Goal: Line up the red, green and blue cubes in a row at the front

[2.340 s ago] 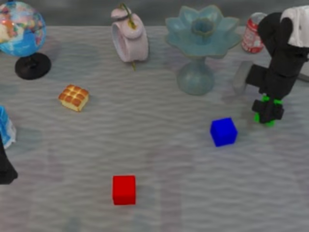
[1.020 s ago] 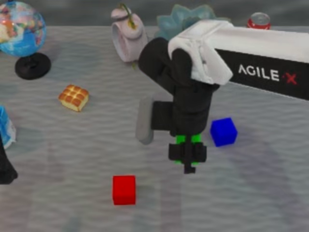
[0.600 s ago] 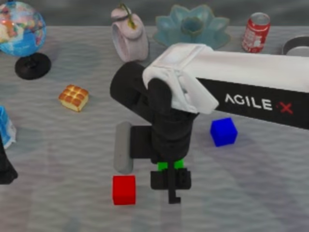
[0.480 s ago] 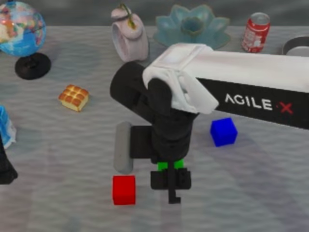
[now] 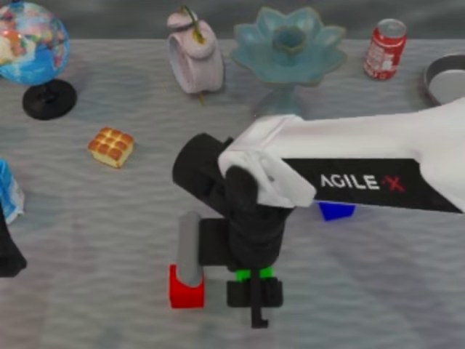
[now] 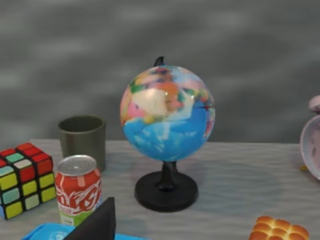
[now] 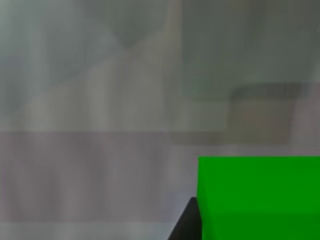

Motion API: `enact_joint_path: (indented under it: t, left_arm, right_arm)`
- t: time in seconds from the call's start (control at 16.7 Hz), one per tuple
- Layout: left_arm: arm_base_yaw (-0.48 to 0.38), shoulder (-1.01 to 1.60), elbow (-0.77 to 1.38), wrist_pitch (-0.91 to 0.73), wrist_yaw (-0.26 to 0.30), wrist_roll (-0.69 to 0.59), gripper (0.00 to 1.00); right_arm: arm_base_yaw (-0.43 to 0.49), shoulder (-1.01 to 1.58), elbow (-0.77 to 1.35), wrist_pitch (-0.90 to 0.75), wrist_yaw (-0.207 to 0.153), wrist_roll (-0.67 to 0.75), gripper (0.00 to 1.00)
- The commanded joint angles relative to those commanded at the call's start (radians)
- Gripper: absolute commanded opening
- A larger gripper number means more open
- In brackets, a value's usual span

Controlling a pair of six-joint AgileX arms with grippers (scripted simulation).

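Right gripper (image 5: 253, 292) has dropped lower at the table's front, clamped on the green cube (image 5: 253, 274), just beside the red cube (image 5: 185, 289). It looks close to setting down, though contact with the table is hidden. Behind, the blue cube (image 5: 336, 211) waits, half under the arm. Left gripper (image 5: 9, 256) parked at the left edge.
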Motion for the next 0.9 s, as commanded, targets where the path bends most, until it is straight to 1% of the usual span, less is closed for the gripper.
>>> enact_joint_path:
  t: [0.3, 0.9]
  left_arm:
    - [0.0, 0.0, 0.0, 0.0, 0.0, 0.0, 1.0]
    - [0.0, 0.0, 0.0, 0.0, 0.0, 0.0, 1.0]
  right_arm:
    - [0.001, 0.013, -0.019, 0.027, 0.001, -0.001, 0.0]
    - [0.001, 0.013, -0.019, 0.027, 0.001, -0.001, 0.75]
